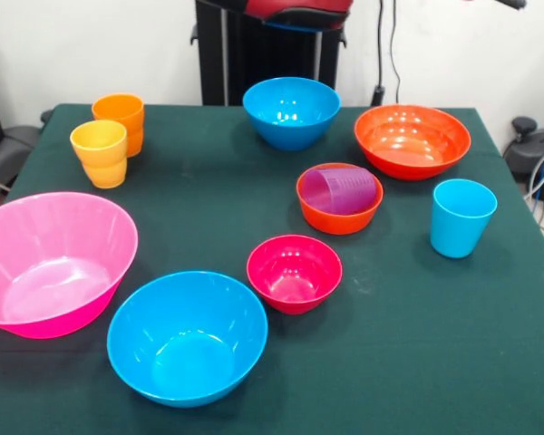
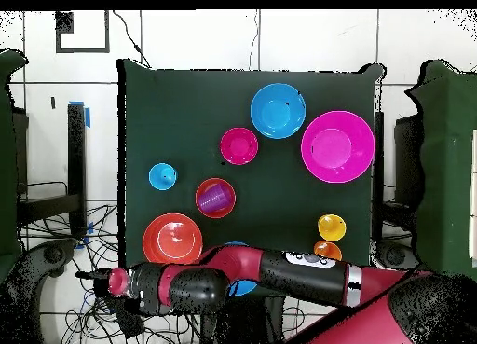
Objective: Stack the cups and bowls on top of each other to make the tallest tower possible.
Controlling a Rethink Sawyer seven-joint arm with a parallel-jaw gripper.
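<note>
Purple cup (image 1: 342,190) lies tipped inside the small orange-red bowl (image 1: 339,198) mid-table, toward the robot's edge. Arm (image 2: 270,275) hangs over that edge, its tool's state unreadable. Best: right the cup first, then stack squarely.

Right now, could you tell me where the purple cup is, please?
In the front view, the purple cup lies on its side inside the small orange-red bowl, right of the table's centre, between the wide orange-red bowl and the small magenta bowl.
</note>
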